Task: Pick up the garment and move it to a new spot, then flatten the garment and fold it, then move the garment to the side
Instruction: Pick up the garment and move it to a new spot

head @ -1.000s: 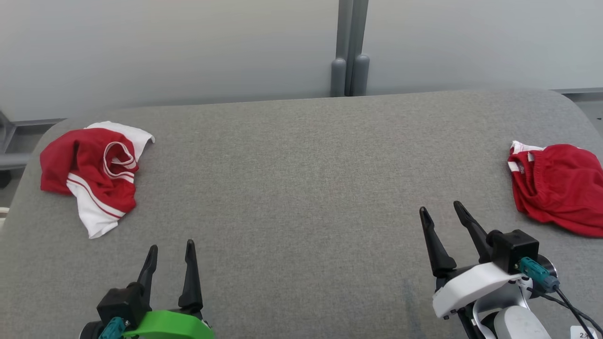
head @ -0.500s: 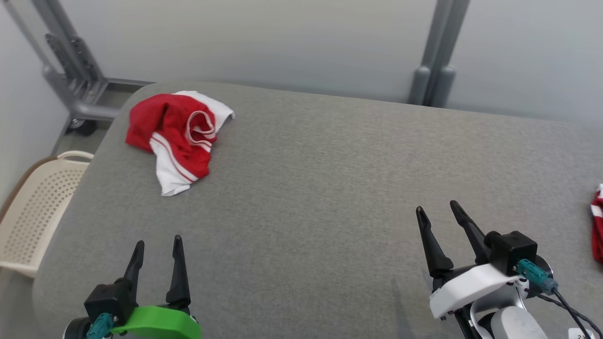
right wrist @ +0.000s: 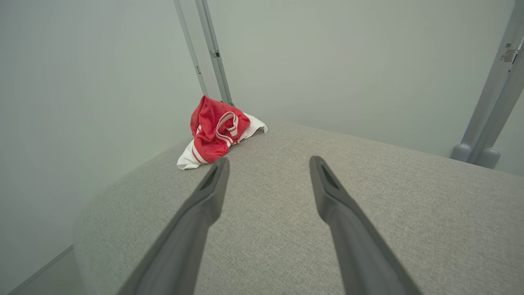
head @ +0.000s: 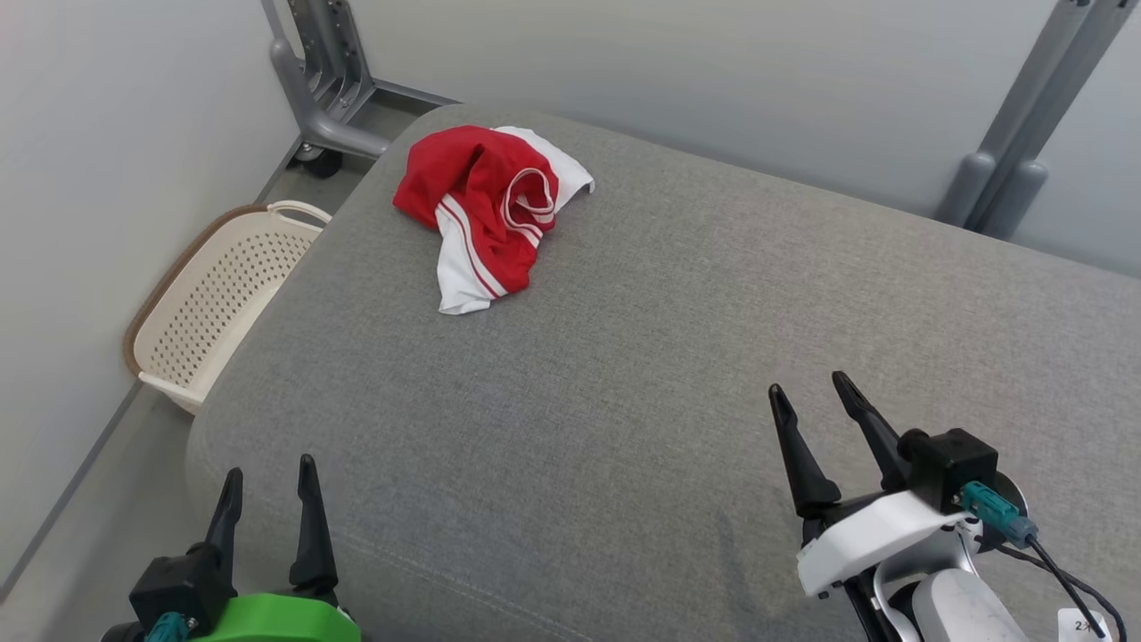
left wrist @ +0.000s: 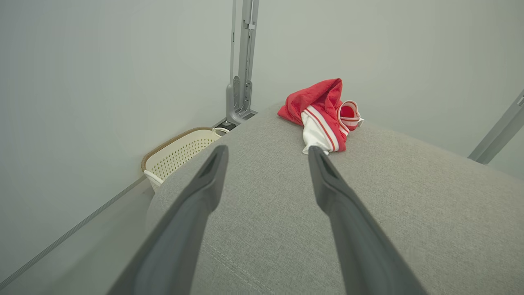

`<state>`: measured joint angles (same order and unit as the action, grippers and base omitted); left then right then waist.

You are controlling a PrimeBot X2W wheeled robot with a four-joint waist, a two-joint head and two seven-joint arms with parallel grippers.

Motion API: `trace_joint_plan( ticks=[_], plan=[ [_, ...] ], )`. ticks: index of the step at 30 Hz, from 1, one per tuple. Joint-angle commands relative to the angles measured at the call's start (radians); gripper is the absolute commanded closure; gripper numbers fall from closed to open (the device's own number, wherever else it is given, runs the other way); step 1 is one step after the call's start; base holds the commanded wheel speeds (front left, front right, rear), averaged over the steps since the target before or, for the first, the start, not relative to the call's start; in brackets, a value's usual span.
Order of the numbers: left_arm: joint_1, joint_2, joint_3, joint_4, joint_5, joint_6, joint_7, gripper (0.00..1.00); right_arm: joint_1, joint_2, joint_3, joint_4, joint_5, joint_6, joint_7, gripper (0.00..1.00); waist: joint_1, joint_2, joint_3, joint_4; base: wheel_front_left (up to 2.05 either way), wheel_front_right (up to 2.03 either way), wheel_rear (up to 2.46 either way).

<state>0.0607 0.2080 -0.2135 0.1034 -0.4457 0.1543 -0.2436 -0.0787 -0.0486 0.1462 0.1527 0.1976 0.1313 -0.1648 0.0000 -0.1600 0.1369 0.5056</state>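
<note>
The left hand (head: 270,471), at the lower left of the head view, has its two fingers spread with nothing between them. It hangs over the near left corner of the table (head: 624,383). The right hand (head: 808,385), at the lower right, is spread the same way and empty, over bare grey cloth. Both point up the frame, which looks like a ready pose for a reach, fingers wide so they can close on bunched cloth.

The garment (head: 486,201), red with white trim, lies crumpled in a heap at the upper centre-left, on the table's far left corner, well apart from both hands. In the left wrist view it appears just above one fingertip, so that arm seems lined up on it and is probably the one to fetch it.

On the floor beside the table's left edge stands a pale basket (head: 214,303), and a grey post (head: 325,80) rises behind the corner. The pick-up has not begun.
</note>
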Motion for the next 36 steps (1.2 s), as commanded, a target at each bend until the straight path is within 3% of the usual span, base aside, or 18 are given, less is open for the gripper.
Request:
trace_joint_plan(
  ticks=[1,14,25,31,36],
  plan=[
    [0.012,-0.001,0.001,-0.003,-0.004,0.005,-0.005,0.0,-0.007,-0.004,0.0,0.004,-0.006,-0.001,-0.007,0.0,0.0,0.0,0.014,0.013,0.0,0.0,0.0],
    [-0.051,0.018,-0.017,-0.018,0.0,-0.004,0.026,0.0,0.009,-0.004,-0.047,-0.002,-0.016,-0.001,-0.01,0.0,0.0,0.0,0.01,-0.019,0.0,0.0,0.0],
    [-0.309,0.096,0.019,-0.007,0.005,-0.04,0.101,0.0,-0.046,-0.004,-0.059,-0.037,-0.049,-0.001,0.016,0.0,0.0,0.0,0.086,-0.108,0.0,0.0,0.0],
    [-0.53,0.141,0.024,0.112,-0.009,-0.086,0.19,0.0,-0.098,-0.004,-0.064,-0.069,-0.082,-0.001,0.038,0.0,0.0,0.0,0.174,-0.175,0.0,0.0,0.0],
    [-0.696,0.141,0.038,0.285,-0.048,-0.112,0.245,0.0,-0.135,-0.004,-0.069,-0.097,-0.115,-0.001,0.057,0.0,0.0,0.0,0.258,-0.232,0.0,0.0,0.0]
  ],
)
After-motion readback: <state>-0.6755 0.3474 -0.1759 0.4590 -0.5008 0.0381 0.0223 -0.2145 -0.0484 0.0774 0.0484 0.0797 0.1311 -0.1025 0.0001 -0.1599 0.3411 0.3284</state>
